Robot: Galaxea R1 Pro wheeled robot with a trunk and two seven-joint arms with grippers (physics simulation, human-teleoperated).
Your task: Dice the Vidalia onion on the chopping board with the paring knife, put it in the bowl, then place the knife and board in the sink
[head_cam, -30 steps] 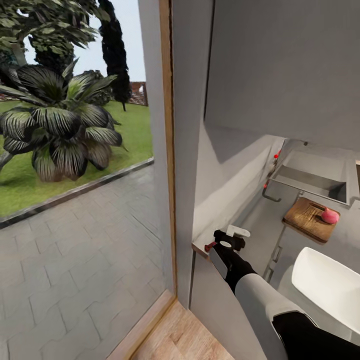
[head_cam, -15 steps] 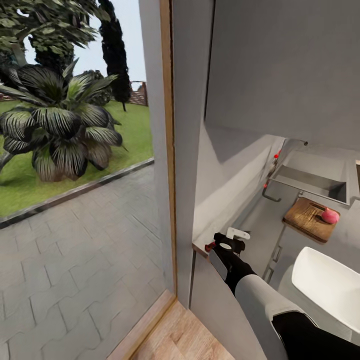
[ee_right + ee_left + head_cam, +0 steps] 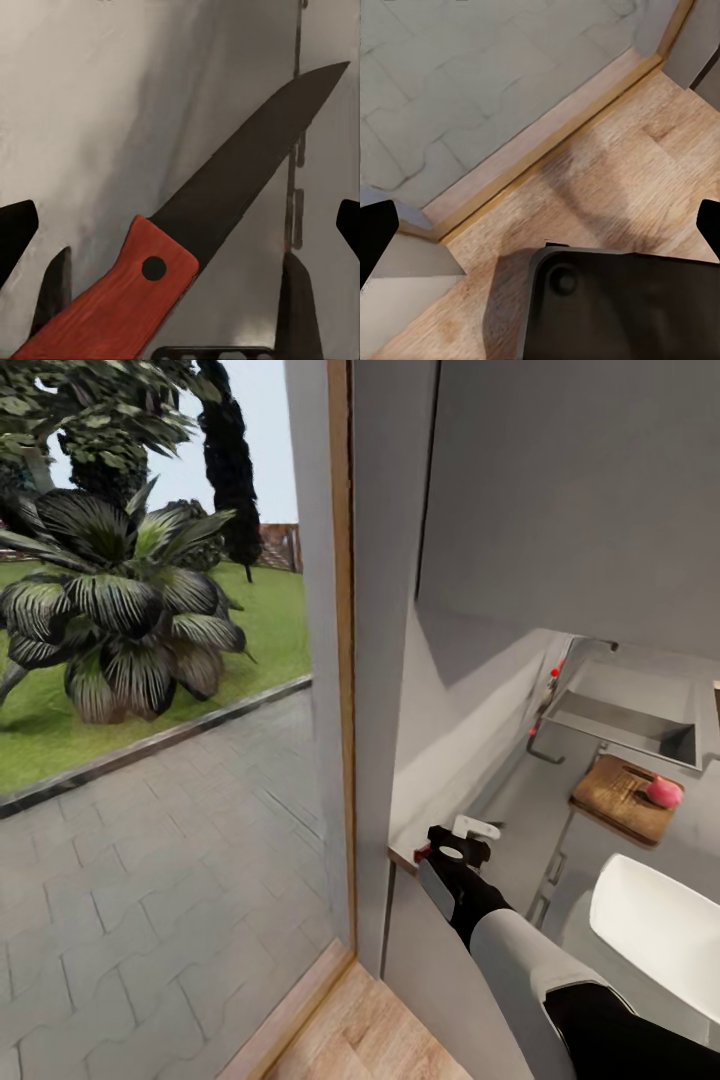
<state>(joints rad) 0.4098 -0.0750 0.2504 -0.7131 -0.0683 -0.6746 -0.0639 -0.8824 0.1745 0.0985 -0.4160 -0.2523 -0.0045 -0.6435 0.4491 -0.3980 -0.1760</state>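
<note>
The knife (image 3: 217, 217) with the red handle is lying under your open, empty right gripper, the dark blade pointing out ahead over grey surface. In the head view that gripper is hanging at the countertop's (image 3: 520, 810) near end, beside the wooden door frame (image 3: 340, 660), much as it was a second ago; the whole scene is sitting a touch further right, so your camera is turning, not the things. Beyond, the board (image 3: 625, 797) is lying on the countertop just in front of the sink (image 3: 625, 720), a pink onion (image 3: 663, 792) resting on its far corner. The bowl (image 3: 655, 930) is standing nearer you, apart from the board. Your left gripper (image 3: 540, 232) is pointing down at plank floor (image 3: 607, 187), fingertips spread wide and empty.
</note>
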